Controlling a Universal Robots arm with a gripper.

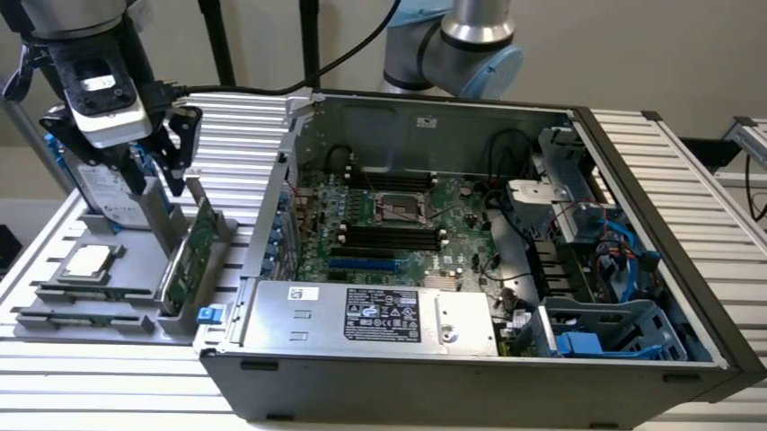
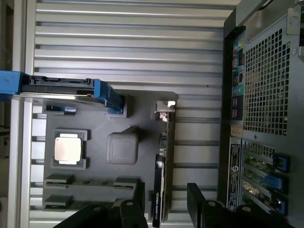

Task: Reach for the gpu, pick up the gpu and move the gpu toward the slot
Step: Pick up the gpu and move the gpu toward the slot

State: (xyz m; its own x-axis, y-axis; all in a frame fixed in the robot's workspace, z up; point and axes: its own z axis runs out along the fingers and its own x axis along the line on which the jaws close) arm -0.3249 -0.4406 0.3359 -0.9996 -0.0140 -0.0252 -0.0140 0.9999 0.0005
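Gripper (image 1: pixel 154 182) hangs over the grey tray (image 1: pixel 120 238), jaws wide open, nothing held. Graphics card (image 1: pixel 192 250) stands on edge in the tray, below and between the fingers, untouched. Risk: an off-centre close could tip the card or clip the hard drive (image 1: pixel 102 202) just beside it.

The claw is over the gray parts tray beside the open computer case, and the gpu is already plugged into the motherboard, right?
No. The gpu is not plugged into the motherboard; the exterior view shows it standing on edge in the gray parts tray. The claw is over that tray, beside the open computer case.
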